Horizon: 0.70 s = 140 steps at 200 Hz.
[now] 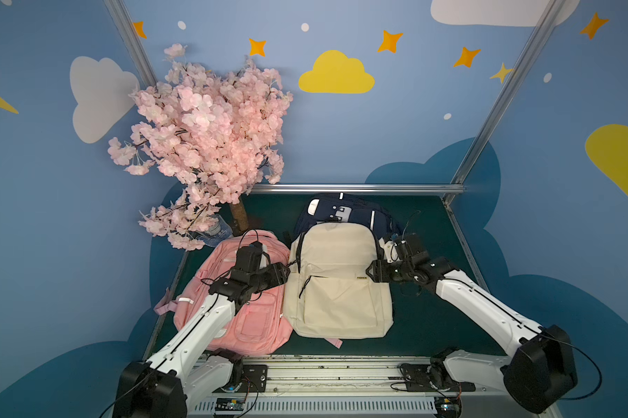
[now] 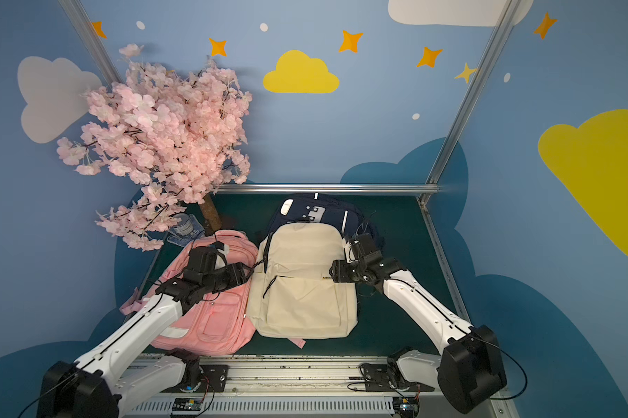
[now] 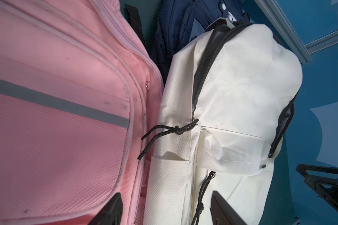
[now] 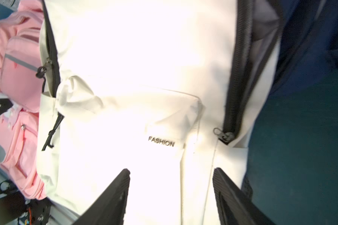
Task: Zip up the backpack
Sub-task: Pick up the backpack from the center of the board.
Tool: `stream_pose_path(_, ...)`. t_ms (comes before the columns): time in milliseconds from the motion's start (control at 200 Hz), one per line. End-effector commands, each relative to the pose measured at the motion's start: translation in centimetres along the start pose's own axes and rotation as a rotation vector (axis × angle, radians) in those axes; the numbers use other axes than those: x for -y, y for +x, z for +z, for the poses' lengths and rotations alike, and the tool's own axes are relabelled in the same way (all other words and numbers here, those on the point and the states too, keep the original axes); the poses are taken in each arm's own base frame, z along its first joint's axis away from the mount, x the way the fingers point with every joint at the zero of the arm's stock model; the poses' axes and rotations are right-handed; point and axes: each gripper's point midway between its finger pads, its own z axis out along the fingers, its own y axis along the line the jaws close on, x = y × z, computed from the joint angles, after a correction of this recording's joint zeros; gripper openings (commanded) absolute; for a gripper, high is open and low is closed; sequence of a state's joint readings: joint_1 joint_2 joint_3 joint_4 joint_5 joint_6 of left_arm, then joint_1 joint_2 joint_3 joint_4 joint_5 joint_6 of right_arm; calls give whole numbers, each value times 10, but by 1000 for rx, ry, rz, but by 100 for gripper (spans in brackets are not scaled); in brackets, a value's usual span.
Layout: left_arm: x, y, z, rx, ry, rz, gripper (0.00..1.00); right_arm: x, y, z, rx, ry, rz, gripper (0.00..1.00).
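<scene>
**Zipping unfinished on the cream backpack [image 1: 336, 278]**

Your cream backpack lies flat at centre frame in both top views, on the green surface [image 1: 432, 318]. The left pincer [image 1: 287, 270] and right pincer [image 1: 369, 270] both stand wide and empty at its sides. The main zipper [image 4: 240, 68] gapes at upper right of the right wrist view, showing only grey lining, so I judge that side undone. Its slider [image 4: 223, 136] sits just below the gap.

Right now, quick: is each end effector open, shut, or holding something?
Left end effector: open, holding nothing, at the cream backpack.
Right end effector: open, holding nothing, over the same backpack.
</scene>
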State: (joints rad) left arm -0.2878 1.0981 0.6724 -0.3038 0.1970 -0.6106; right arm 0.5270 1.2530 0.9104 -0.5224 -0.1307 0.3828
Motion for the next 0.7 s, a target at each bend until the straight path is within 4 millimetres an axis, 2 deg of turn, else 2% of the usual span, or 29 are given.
stream_pose_path(0, 17, -1, 14, -43, 100, 19, 72, -6, 15, 18, -51, -26, 17, 67)
stream_pose_path(90, 16, 5, 24, -88, 110, 1, 72, -11, 25, 32, -81, -53, 43, 66)
stream_pose_path(285, 10, 28, 39, -147, 112, -32, 73, -10, 40, 56, -124, -79, 103, 65)
stream_pose_path(335, 8, 33, 44, -165, 109, -29, 71, -9, 42, 60, -131, -82, 109, 65)
stream_pose_path(415, 7, 39, 53, -189, 102, -20, 63, -9, 44, 65, -142, -83, 115, 65)
stream_pose_path(511, 6, 41, 60, -207, 91, -20, 49, -7, 44, 67, -139, -73, 121, 64)
stream_pose_path(586, 10, 38, 62, -205, 90, -12, 35, -6, 42, 66, -136, -61, 120, 63)
stream_pose_path(696, 20, 27, 56, -168, 74, 28, 20, -5, 36, 59, -100, -48, 104, 63)
